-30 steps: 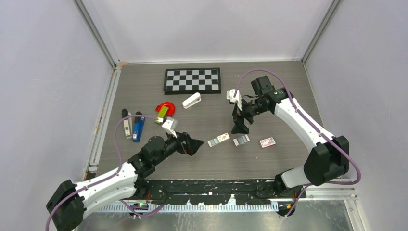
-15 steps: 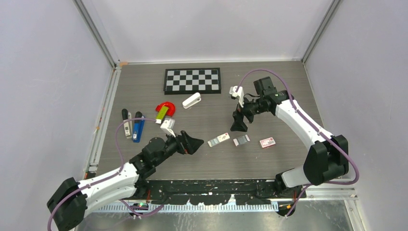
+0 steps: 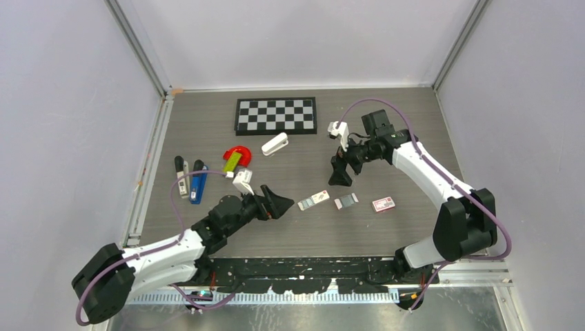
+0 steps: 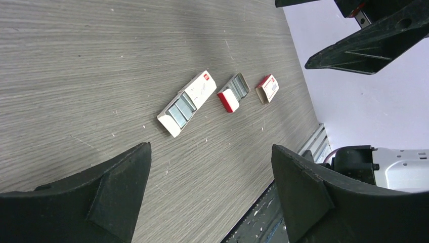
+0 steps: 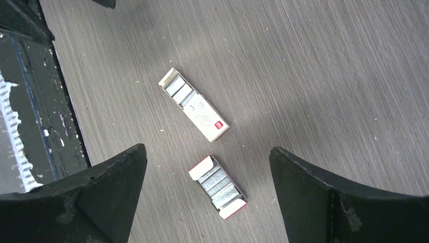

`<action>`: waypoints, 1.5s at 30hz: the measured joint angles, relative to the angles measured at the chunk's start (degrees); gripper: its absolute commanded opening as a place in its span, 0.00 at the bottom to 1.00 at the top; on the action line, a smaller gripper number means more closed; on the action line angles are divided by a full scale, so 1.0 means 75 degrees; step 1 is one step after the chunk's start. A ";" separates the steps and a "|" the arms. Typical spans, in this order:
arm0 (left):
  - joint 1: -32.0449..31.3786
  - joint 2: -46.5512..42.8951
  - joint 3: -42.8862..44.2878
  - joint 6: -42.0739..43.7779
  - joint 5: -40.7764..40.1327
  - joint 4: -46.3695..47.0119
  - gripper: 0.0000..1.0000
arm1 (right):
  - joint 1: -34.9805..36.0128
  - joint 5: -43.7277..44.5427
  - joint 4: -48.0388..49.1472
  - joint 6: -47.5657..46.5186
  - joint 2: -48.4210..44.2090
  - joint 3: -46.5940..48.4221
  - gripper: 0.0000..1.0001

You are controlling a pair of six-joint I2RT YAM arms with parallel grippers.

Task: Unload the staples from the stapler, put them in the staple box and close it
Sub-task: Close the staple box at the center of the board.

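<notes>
Left wrist view: your left gripper [image 4: 210, 152] has its fingers spread wide with nothing between them, just bare table [image 4: 76, 61]. The staple boxes [image 4: 186, 103] lie beyond the tips, untouched. The right wrist view shows the same for the right gripper [image 5: 207, 151]: fingers well apart, empty, hanging above two of those boxes.

My read is that you're at the approach step and no grasp has been made. The stapler [image 3: 199, 182] lies flat at the table's left side, just beside a dark-and-white tool [image 3: 181, 176] and well apart from both grippers. Don't mix it up with the white stapler [image 3: 275, 145] near the checkerboard [image 3: 276, 114].

For the next move, the left gripper is the nearer one, but it points toward the table's centre, away from the stapler. You'd need to swing it back left and turn the wrist so the fingers straddle the stapler's narrow width. The neighbouring tool leaves little room, so a sloppy descent will likely nudge it. The right arm probably has to come across to work the magazine while the left pins the body.

On pose, the left arm runs low and diagonal from its base, wrist close to the table. The right arm is folded, elbow out at the right edge and forearm reaching back toward centre, fingers aimed down.
</notes>
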 measured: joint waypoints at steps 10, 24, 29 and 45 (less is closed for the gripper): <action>0.0003 0.0930 -0.0003 -0.0501 -0.0052 0.0501 0.78 | 0.0000 0.0490 0.0664 0.1090 0.0466 -0.0052 0.88; 0.0038 0.1918 -0.0009 -0.0647 -0.0055 0.0906 0.78 | 0.0000 0.0752 0.1061 0.1789 0.0831 -0.0076 0.82; 0.0038 0.2113 -0.0009 -0.0647 -0.0055 0.0912 0.78 | 0.0000 0.0842 0.1084 0.1918 0.0950 -0.0076 0.80; 0.0038 0.2716 -0.0006 -0.0755 -0.0050 0.1207 0.75 | 0.0023 0.1204 0.1265 0.2355 0.1285 -0.0076 0.63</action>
